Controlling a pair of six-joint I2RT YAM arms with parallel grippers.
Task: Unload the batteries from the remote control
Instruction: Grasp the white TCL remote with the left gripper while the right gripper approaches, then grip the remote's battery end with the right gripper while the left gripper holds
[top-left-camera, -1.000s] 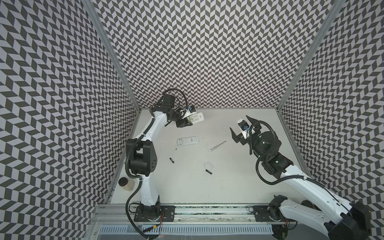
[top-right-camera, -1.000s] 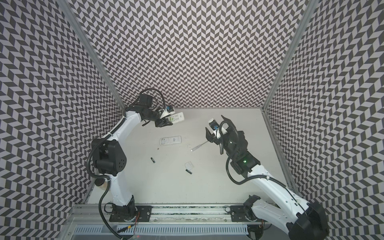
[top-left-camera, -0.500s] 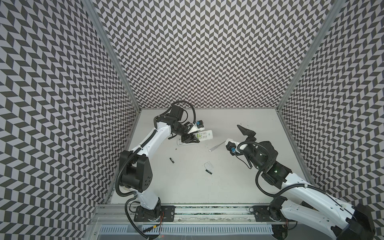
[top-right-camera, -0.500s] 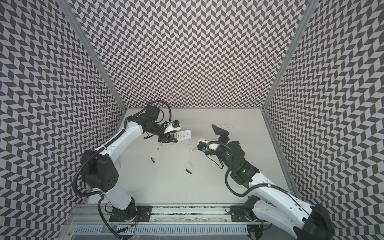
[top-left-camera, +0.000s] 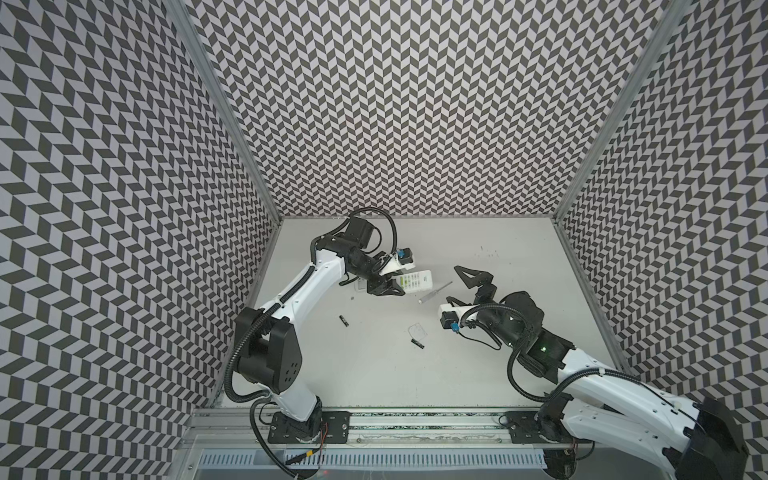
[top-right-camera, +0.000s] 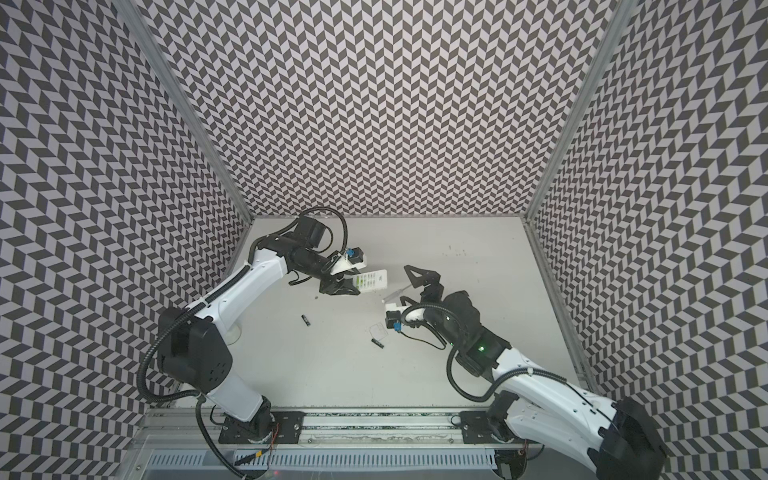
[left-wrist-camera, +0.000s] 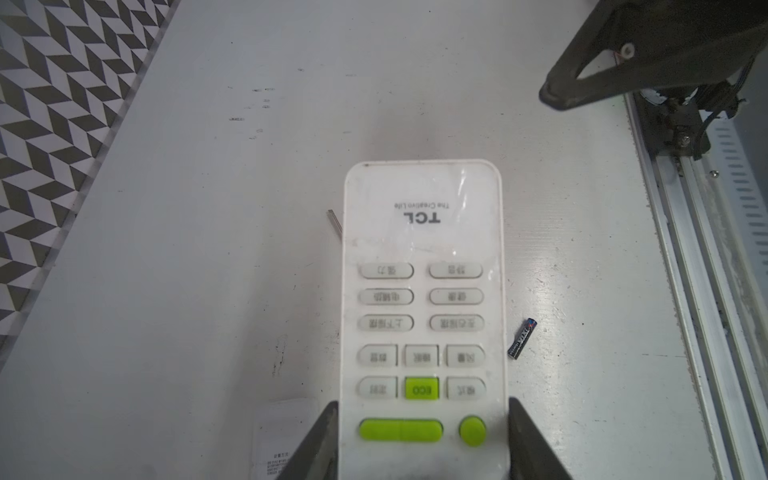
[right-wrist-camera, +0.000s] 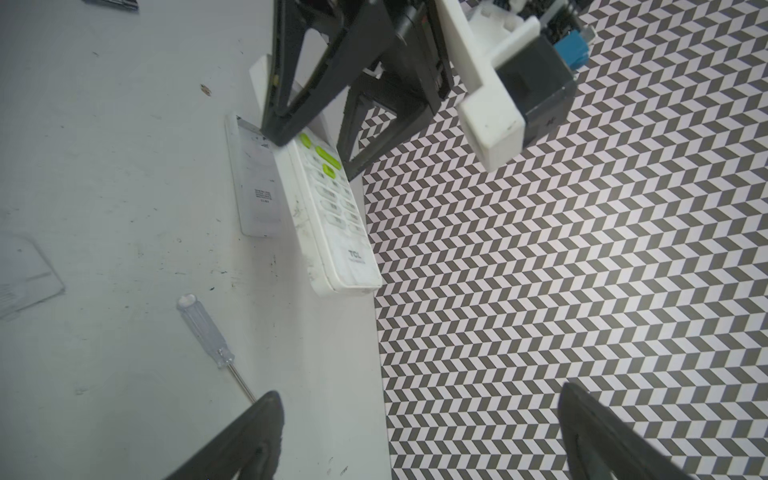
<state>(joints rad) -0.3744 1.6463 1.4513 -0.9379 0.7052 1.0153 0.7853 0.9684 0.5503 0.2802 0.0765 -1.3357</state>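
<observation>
Handover nears: left gripper (top-left-camera: 388, 286), clamped on the white green-buttoned plastic remote control (top-left-camera: 415, 281), has brought it mid-table (buttons up); right gripper (top-left-camera: 461, 286) has swung close, jaws wide. Two black cylinder batteries (top-left-camera: 417, 343) lie loose nearby.

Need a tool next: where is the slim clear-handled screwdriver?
In both top views the slim clear-handled screwdriver lies mid-scene on the white table, between the white remote held by the left gripper and the open right gripper.
</observation>
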